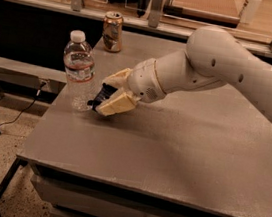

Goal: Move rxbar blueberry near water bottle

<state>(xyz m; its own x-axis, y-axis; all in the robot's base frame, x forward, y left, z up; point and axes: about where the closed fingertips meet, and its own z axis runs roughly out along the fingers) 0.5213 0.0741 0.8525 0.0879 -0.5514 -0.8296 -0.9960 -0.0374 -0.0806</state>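
Note:
The water bottle [79, 71], clear with a white cap, stands upright near the left edge of the grey table [180, 152]. My gripper [108, 95] is just right of the bottle's lower half, low over the table. Its cream fingers [116, 104] are opening around the rxbar blueberry [101, 96], a dark navy bar whose end sticks out toward the bottle. The bar's tip is very close to the bottle's base; whether they touch is unclear. Most of the bar is hidden by the fingers.
A dented metal can [112, 31] stands at the back of the table, behind the bottle. A counter with boxes runs along the back. The table's left edge is just past the bottle; cables and a stand lie on the floor left.

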